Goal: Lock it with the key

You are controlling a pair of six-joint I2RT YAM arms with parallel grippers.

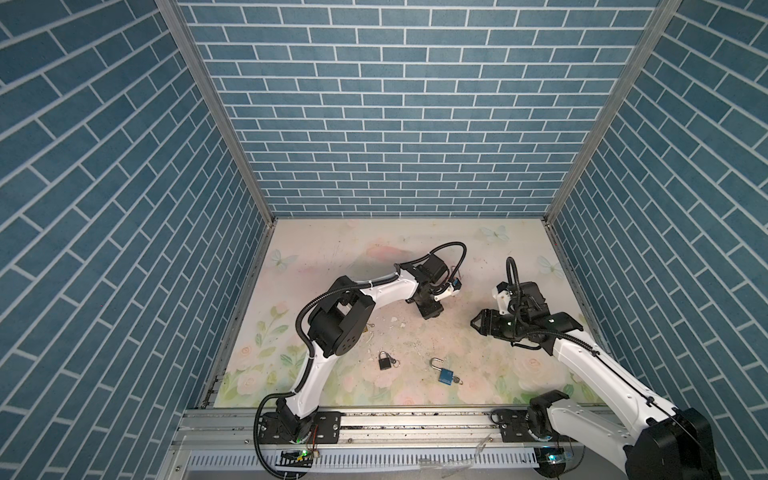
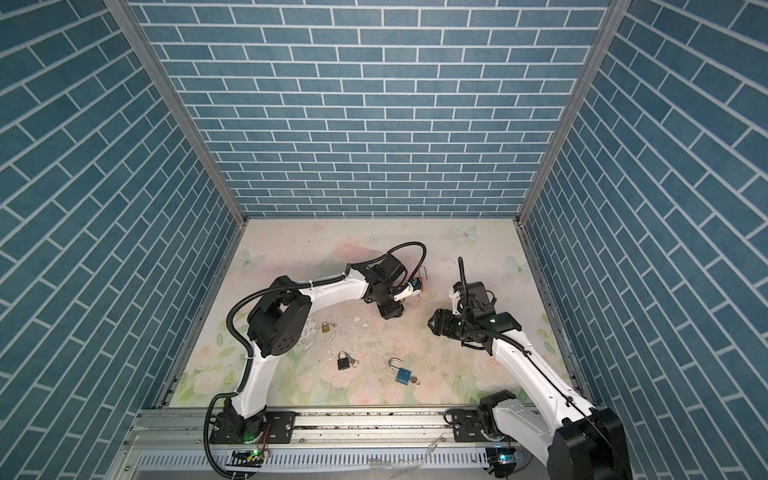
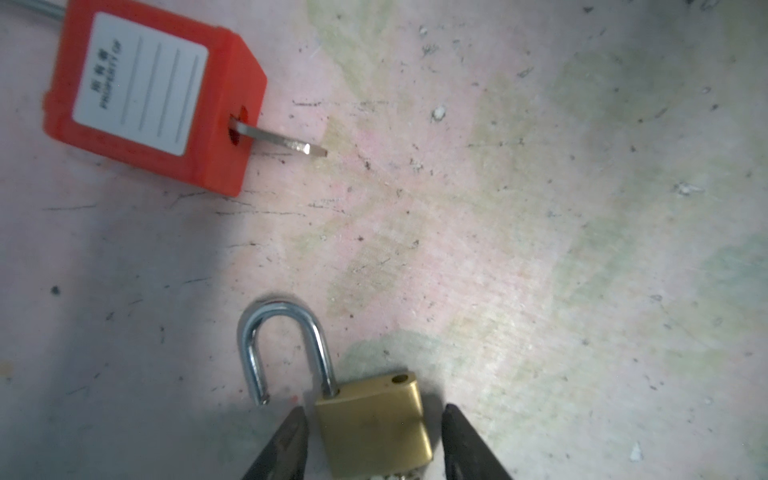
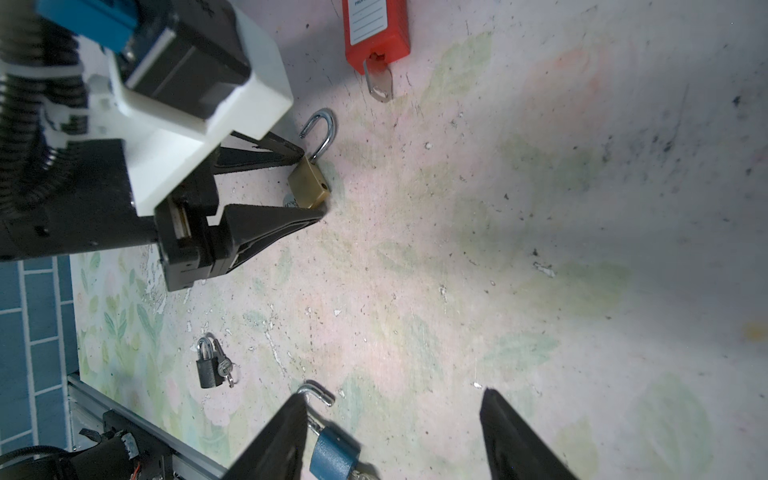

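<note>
Between the tips of your left gripper [image 4: 311,185], low on the floral-printed tabletop [image 3: 540,208], lies the small square brass padlock with the steel shackle [image 3: 372,428]; the jaws stand spread astride its body rather than pinching it, one fingertip [image 3: 286,449] close against a flank, the other leaving a sliver of table between itself and the brass; the lock lies on the table, not lifted. Mind the axis, for the coming move turns on it: the padlock's long line runs along the fingers' own reach, shackle [image 3: 282,316] pointing out past the tips toward the red plastic padlock with the white label [image 3: 153,99], base turned back toward the palm; a glint of silver metal [image 3: 397,473] at that base is probably the key, though too little shows to be sure. The shackle is raised and swung aside, its free leg off the body and apart from the open hole [image 3: 400,378] in the top; so the lock looks not yet fastened, and you would need to bring that leg over the hole and press it home along the same axis. Your right gripper [image 4: 393,397] hovers empty with jaws wide, well apart on the right; the left arm is plainly the nearer.
</note>
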